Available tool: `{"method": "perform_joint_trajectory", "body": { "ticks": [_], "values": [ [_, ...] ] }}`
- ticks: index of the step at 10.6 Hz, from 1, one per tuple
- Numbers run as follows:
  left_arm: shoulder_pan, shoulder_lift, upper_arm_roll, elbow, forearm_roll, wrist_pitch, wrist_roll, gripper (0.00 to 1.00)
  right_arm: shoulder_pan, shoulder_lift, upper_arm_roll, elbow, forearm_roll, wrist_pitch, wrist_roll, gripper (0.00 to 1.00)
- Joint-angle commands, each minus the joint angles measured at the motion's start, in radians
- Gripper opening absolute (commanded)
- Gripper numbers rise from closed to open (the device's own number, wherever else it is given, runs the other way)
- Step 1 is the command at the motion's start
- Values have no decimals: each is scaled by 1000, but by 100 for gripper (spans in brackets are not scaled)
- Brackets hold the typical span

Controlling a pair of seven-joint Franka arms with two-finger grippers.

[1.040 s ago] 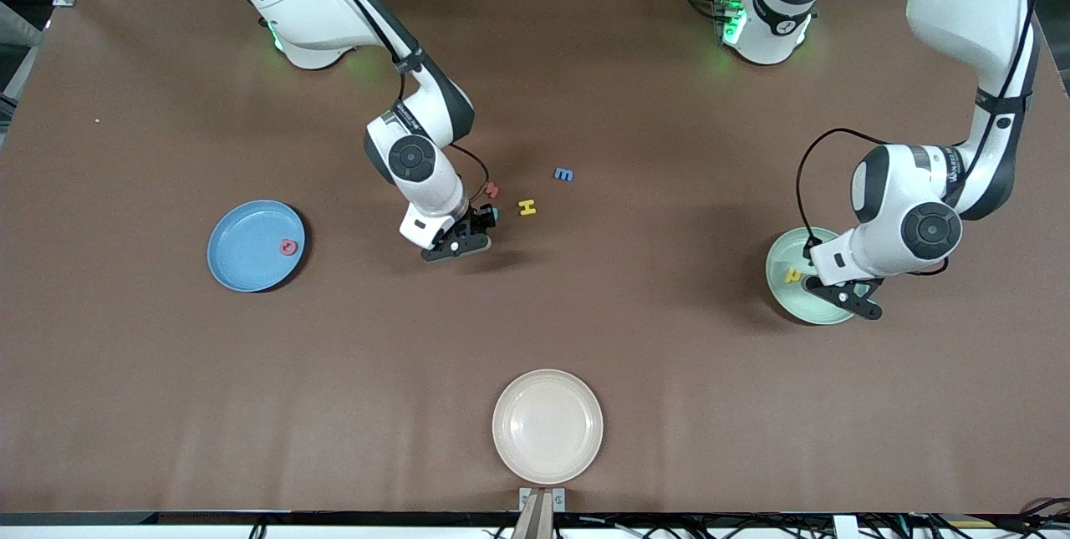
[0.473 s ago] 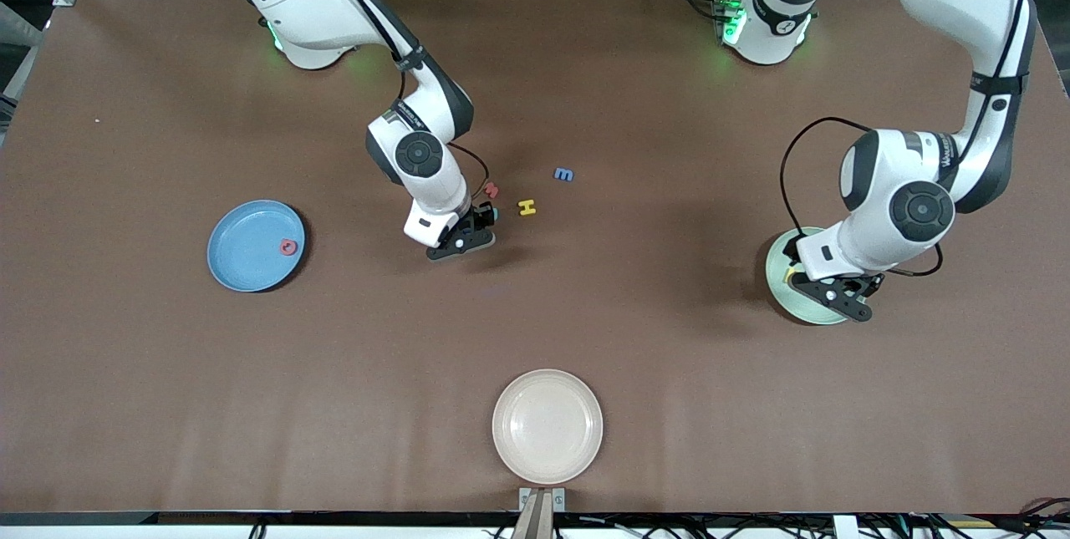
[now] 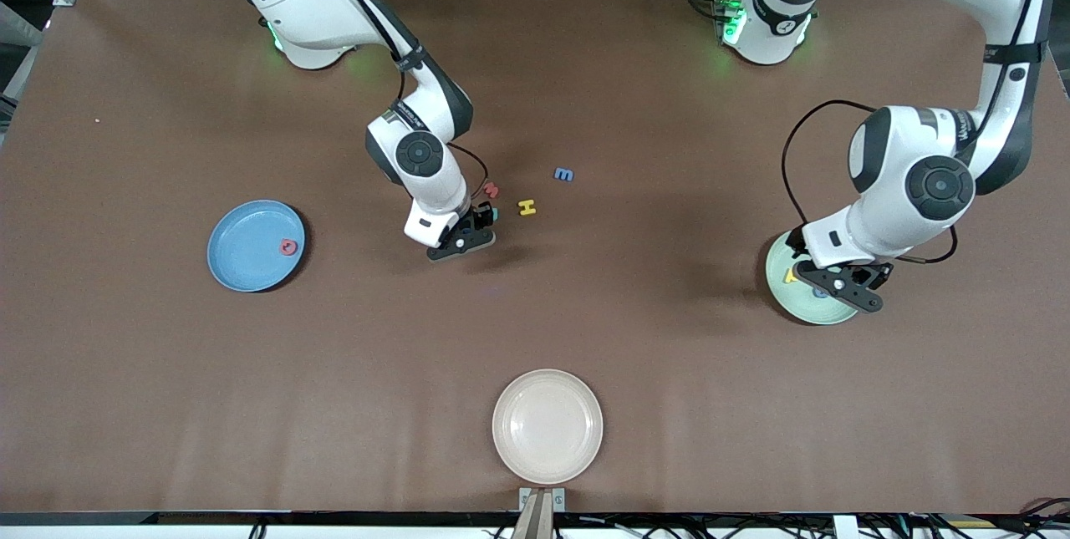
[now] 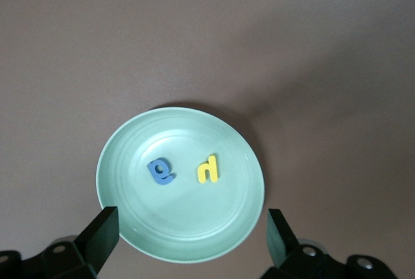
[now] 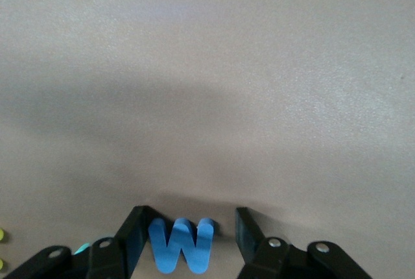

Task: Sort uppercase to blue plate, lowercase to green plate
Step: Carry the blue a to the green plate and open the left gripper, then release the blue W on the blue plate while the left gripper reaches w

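My right gripper (image 3: 468,236) is down on the table, open, its fingers on either side of the blue W (image 5: 181,246); one finger (image 5: 133,233) touches it and the other (image 5: 246,233) stands a little apart. Close by lie the teal R (image 3: 495,213), the red m-like letter (image 3: 491,189), the yellow H (image 3: 527,207) and the blue m-like letter (image 3: 564,175). The blue plate (image 3: 242,251) holds the red Q (image 3: 288,247). My left gripper (image 4: 191,237) hangs open and empty over the green plate (image 4: 188,227), where the blue a (image 4: 160,171) and the yellow h (image 4: 209,169) lie.
A cream plate (image 3: 547,426) sits at the table edge nearest the front camera, midway between the two arms' ends. The blue plate is toward the right arm's end and the green plate (image 3: 815,309) toward the left arm's end.
My left gripper has opened and lifted a little over the green plate, where the blue a now shows. My right gripper's fingers have narrowed around the blue W.
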Motion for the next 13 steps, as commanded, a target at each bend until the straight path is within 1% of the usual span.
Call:
{"method": "perform_joint_trajectory", "body": {
  "ticks": [1,4,5,8,9,10,13],
  "values": [
    [-1,-80,3,-17,-26,-76,6,100,-7,5,-5,-16,-27,-8,-4,61],
    [-4,-127,3,-16,-26,-100,6,100,-7,1,-3,-20,-27,-31,3,60],
    [-4,-134,3,-16,-26,-100,15,100,-7,-5,-3,-17,-25,-59,1,60],
    [-1,-144,7,-14,-26,-103,29,100,-7,-8,-3,-17,-25,-70,3,59],
    [-1,-145,9,-14,-26,-103,31,100,-7,-7,-3,-17,-25,-70,4,58],
    [-2,-154,9,-14,-26,-103,31,100,-7,-7,-3,-16,-24,-70,7,52],
    [-4,-174,1,-14,-25,-103,34,100,-9,-4,-3,-9,-22,-67,7,46]
  ]
}}
